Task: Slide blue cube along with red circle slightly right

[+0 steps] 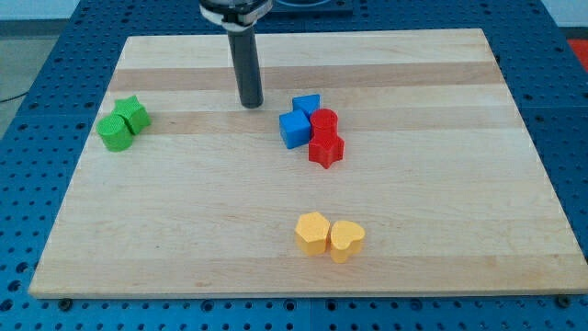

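On the pale wooden board [184, 230], my tip [251, 104] stands left of the blue cube [294, 130].

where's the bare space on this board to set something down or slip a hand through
The widest bare wood lies right of the red circle and red star, out to the board's right edge. Another patch spans between the green blocks and the blue cube, below my tip. The bottom-left corner is also bare. The blue-red cluster is crowded; the yellow pair touches.

This looks like a robotics lab. A pale wooden worktop [303, 267] lies on a blue perforated bench surface [37, 303], the kind used for bolting down test rigs, and grey flooring [28, 37] shows beyond it.
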